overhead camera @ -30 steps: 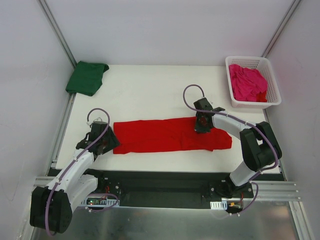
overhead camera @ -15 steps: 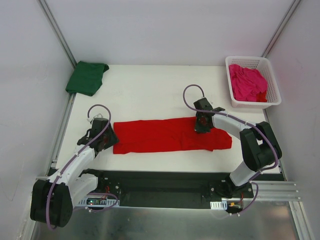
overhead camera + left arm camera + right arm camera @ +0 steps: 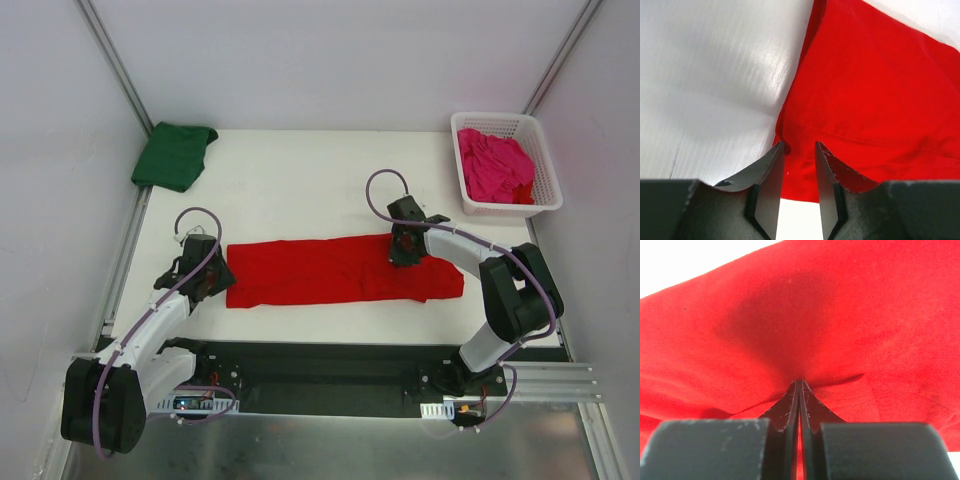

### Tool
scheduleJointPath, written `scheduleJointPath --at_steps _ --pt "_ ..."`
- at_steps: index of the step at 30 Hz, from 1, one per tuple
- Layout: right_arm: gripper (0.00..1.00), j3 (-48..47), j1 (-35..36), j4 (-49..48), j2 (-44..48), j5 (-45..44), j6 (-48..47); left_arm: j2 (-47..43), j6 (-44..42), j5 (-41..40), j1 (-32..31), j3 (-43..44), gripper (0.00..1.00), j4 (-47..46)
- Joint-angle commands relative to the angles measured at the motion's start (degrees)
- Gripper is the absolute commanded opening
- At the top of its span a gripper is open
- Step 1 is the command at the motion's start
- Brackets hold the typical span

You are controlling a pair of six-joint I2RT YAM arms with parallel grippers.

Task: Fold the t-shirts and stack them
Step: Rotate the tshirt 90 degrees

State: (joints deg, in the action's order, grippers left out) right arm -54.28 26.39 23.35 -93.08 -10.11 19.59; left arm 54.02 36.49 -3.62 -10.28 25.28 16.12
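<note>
The red t-shirt lies folded into a long strip across the near middle of the table. My left gripper is open at the strip's left end. In the left wrist view the gripper straddles the shirt's corner without gripping it. My right gripper is shut on a pinch of the red t-shirt near the strip's right part. In the right wrist view the gripper has cloth bunched at its tips. The green t-shirt lies folded at the far left corner. The pink t-shirt lies crumpled in the basket.
A white lattice basket stands at the far right corner. White walls and metal frame posts enclose the table. A black rail runs along the near edge by the arm bases.
My left gripper has moved a little toward the far side at the shirt's left end. The right gripper and the red t-shirt have not moved.
</note>
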Motion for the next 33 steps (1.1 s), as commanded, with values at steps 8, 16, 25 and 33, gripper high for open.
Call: scheduleJointPath --at_steps 8,16,25,33 --pt "0.02 0.3 0.2 -0.3 -0.5 0.2 -0.4 0.5 -1.2 0.6 0.9 1.6 0.05 -0.5" --pt "0.02 0.2 0.2 -0.6 -0.9 0.3 -0.3 0.4 -1.4 0.8 0.9 2.1 0.0 0.9" --pt "0.02 0.2 0.2 -1.1 -2.1 0.8 -0.1 -1.2 -1.6 0.5 0.9 3.7 0.0 5.1" --pt "0.02 -0.2 0.1 -2.0 -4.0 2.1 1.0 -2.6 -1.9 0.9 1.0 4.8 0.0 9.8"
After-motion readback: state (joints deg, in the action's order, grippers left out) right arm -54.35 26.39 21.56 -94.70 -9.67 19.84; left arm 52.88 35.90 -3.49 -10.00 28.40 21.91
